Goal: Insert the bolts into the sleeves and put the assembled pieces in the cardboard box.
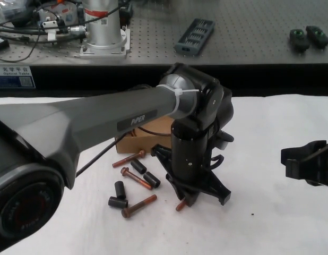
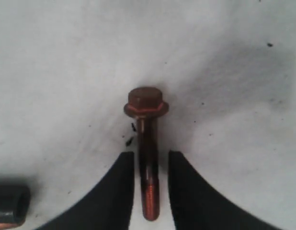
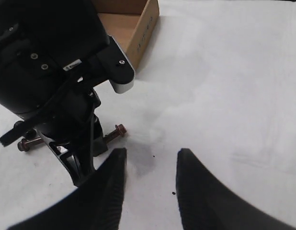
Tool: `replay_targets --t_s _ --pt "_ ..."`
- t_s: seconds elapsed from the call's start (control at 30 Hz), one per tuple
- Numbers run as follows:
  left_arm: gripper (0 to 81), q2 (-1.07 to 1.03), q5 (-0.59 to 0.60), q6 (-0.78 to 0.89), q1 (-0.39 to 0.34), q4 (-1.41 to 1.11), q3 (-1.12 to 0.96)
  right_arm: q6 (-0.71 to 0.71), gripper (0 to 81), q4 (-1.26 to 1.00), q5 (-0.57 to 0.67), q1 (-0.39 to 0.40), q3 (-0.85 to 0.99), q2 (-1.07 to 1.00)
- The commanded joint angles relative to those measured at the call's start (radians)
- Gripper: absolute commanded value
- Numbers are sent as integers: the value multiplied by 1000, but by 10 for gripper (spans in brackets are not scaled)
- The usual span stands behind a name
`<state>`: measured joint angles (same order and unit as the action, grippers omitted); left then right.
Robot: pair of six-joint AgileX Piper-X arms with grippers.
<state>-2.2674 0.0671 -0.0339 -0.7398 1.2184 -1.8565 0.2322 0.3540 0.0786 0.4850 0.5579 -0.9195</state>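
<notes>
Left gripper (image 2: 151, 158) straddles the bolt (image 2: 147, 134), jaws unclamped, shank lying along their gap. Right gripper (image 3: 150, 187) hangs released at three o'clock

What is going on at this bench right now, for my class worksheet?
The left end effector is down on the white cloth, open and straddling one copper bolt. The right end effector hangs open off to the side. Other bolts and black sleeves lie loose near the cardboard box.
</notes>
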Motion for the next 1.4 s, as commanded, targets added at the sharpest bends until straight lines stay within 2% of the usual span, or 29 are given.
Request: replay_targets --t_s 0.0,0.2,0.47,0.57,0.7,0.77,0.87,1.2,1.37 --pt "281 0 -4 7 -4 -13 -2 -1 274 -23 -2 -5 2 7" --pt "283 -9 -4 15 -4 -20 -2 -1 274 -24 -2 -5 2 7" --pt "163 -32 -76 50 -7 -41 -2 -1 274 -24 -2 -5 2 7" --pt "158 -45 -141 65 -10 -41 -2 -1 274 -24 -2 -5 2 7" --pt "157 -52 -146 65 -14 -41 -2 -1 274 -24 -2 -5 2 7" --pt "120 -50 -146 65 -13 -44 -2 -1 274 -24 -2 -5 2 7" --pt "1 -31 -166 65 -13 -67 -2 -10 274 -24 -2 -5 2 7" --pt "6 141 -166 84 1 -133 -2 -55 274 -9 6 -5 2 -4" --pt "6 262 -166 70 50 -134 6 -43 274 12 177 -3 24 -155"
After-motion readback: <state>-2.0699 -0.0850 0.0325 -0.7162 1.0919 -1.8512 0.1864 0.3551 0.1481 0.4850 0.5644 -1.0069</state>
